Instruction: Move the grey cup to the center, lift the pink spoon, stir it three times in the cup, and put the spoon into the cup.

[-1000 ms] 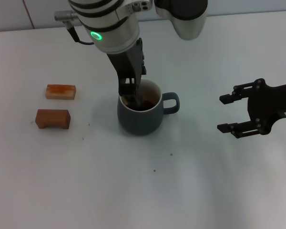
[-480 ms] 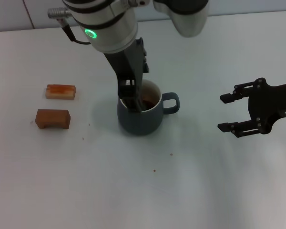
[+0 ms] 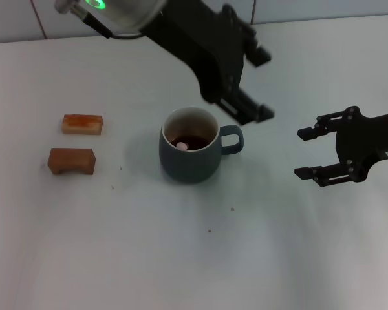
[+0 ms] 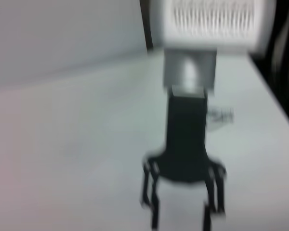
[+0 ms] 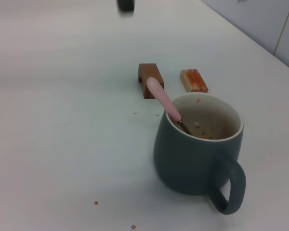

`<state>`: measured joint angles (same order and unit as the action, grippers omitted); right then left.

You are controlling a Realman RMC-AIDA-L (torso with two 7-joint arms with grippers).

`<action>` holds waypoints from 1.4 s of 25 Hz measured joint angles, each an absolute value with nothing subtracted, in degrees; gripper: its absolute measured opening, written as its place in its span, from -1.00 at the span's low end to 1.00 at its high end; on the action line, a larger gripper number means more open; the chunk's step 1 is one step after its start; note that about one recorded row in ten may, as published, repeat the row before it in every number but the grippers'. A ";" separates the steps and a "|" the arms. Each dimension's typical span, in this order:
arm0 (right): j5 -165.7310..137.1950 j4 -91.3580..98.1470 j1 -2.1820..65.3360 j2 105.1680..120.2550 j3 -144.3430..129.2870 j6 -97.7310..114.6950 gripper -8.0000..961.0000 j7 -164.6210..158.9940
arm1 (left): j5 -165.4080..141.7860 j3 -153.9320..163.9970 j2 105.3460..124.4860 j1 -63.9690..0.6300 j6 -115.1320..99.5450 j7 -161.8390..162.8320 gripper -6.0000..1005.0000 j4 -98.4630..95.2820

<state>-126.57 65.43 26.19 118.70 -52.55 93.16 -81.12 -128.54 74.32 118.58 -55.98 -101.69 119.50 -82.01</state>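
The slim, light, slippery pink-handled metal spoon (image 5: 163, 99) leans inside the heavy blue-grey ceramic mug (image 3: 190, 153); grip its handle. Both tools, left (image 3: 248, 84) above and right (image 3: 310, 153) beside the mug, gape empty.

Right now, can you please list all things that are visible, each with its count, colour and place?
grey cup: one, dark blue-grey with cream inside, table centre, handle toward the robot's right.
pink spoon: one, pink handle, standing in the cup, leaning on its rim.
wooden blocks: two, brown, side by side on the robot's left of the cup.
table: one, white, with a few small dark specks.
left gripper: one, black, open, raised behind the cup.
right gripper: one, black, open, to the right of the cup.
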 joint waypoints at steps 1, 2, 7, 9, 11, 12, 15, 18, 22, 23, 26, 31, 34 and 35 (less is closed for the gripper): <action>-126.56 65.41 26.11 118.72 -52.52 93.17 0.47 -81.12 | -128.54 74.32 118.58 -55.98 -101.69 119.50 0.62 -82.01; -126.56 65.41 26.07 118.73 -52.48 93.17 0.47 -81.12 | -121.76 69.86 118.55 -52.79 -99.34 116.58 0.62 -81.63; -126.47 65.31 25.87 118.74 -52.40 93.17 0.47 -81.12 | -113.14 65.29 118.26 -47.60 -97.18 113.26 0.62 -78.92; -126.38 65.28 25.83 118.74 -52.37 93.16 0.47 -81.10 | -111.34 64.29 118.26 -45.98 -96.86 112.49 0.62 -77.29; -126.16 64.88 25.77 118.74 -52.30 93.09 0.47 -81.02 | -108.77 63.06 118.27 -44.24 -96.55 111.21 0.62 -75.58; -126.08 64.71 25.77 118.74 -52.28 93.07 0.47 -80.95 | -107.21 62.09 118.29 -43.17 -96.26 110.46 0.62 -74.71; -125.87 64.40 25.78 118.74 -52.21 93.02 0.47 -80.71 | -102.99 59.45 118.12 -40.44 -95.86 108.40 0.62 -72.04; -125.53 63.99 25.83 118.74 -51.88 93.00 0.47 -80.33 | -101.93 57.96 117.52 -39.10 -97.82 106.89 0.62 -68.75; -125.33 63.88 25.85 118.72 -51.67 93.06 0.47 -80.27 | -103.81 57.94 115.71 -38.75 -103.09 105.64 0.62 -63.86; -125.33 63.88 25.81 118.71 -51.65 93.17 0.47 -80.27 | -104.44 57.90 115.11 -38.81 -104.43 105.11 0.62 -62.20; -125.33 63.88 25.64 118.56 -51.59 94.01 0.47 -80.24 | -105.00 57.72 114.10 -38.84 -106.44 104.16 0.62 -60.03; -125.15 63.89 25.46 118.46 -50.70 96.87 0.47 -79.79 | -108.89 56.86 112.27 -37.07 -108.14 101.58 0.62 -57.11; -123.87 63.90 25.15 118.60 -48.21 99.05 0.47 -77.95 | -110.58 54.59 112.33 -36.29 -107.47 98.96 0.62 -55.47; -123.87 63.90 25.15 118.60 -48.21 99.05 0.47 -77.95 | -110.58 54.59 112.33 -36.29 -107.47 98.96 0.62 -55.47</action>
